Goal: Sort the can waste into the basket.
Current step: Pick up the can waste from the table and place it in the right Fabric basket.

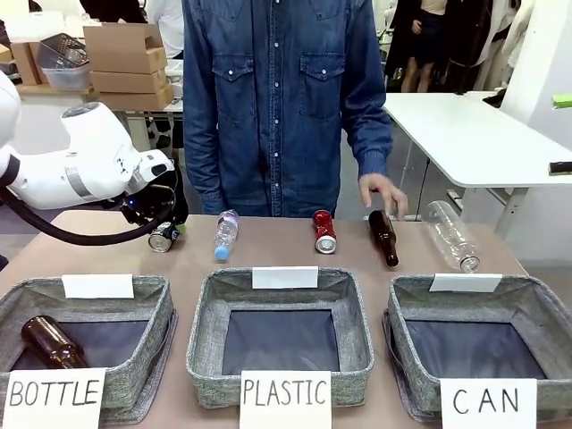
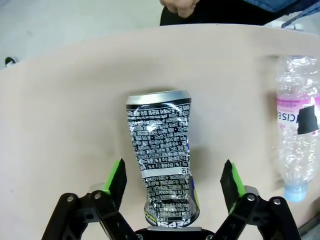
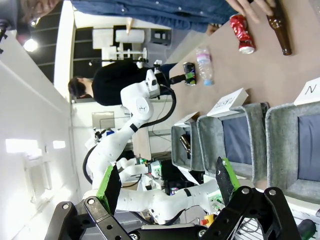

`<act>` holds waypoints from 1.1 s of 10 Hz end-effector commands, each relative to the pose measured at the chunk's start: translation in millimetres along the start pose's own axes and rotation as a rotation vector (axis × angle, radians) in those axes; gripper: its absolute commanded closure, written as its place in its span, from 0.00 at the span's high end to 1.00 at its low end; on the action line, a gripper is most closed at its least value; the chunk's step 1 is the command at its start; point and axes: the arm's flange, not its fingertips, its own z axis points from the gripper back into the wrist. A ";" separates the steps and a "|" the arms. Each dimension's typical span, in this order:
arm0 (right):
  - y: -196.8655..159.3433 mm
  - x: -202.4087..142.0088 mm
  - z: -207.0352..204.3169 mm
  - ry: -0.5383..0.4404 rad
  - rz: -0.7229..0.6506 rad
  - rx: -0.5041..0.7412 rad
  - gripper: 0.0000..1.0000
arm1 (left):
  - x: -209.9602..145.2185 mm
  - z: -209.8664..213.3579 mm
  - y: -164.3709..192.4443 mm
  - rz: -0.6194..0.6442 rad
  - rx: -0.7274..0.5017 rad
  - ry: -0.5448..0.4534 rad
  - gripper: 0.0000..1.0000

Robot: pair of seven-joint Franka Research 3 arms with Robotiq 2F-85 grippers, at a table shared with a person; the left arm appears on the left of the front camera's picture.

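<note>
- Left gripper (image 2: 174,170): jaws stood wide, straddling the black aluminium drink can (image 2: 160,145) lying on the tan bench (image 2: 60,125).
- Right gripper (image 3: 167,175): jaws wide, empty.
- Red aluminium drink can (image 1: 324,231) lay at the bench's far side, outside the grey woven "CAN" basket (image 1: 536,308).

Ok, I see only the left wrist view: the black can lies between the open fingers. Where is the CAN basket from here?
Observer: The CAN basket is at the right end of a row of three. The left gripper and black can are behind the left end.
Operator: Is anything inside it?
Observer: Nothing shows in it.
Operator: And where is the second can?
Observer: The red can lies behind the middle basket, left of a brown bottle.
</note>
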 end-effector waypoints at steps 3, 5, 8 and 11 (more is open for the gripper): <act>3.1 3.1 -1.0 -0.002 0.020 0.023 1.00 | -1.3 -3.2 1.0 0.017 0.026 0.034 0.00; 3.1 3.1 -1.0 -0.002 0.020 0.023 1.00 | -1.9 -3.6 1.3 0.015 0.031 0.035 0.00; 3.1 3.1 -1.0 -0.002 0.020 0.023 1.00 | -4.6 0.3 3.8 0.029 0.030 0.032 0.00; 3.1 3.1 -1.0 -0.002 0.020 0.023 1.00 | -15.0 25.6 17.7 0.060 0.021 0.056 0.00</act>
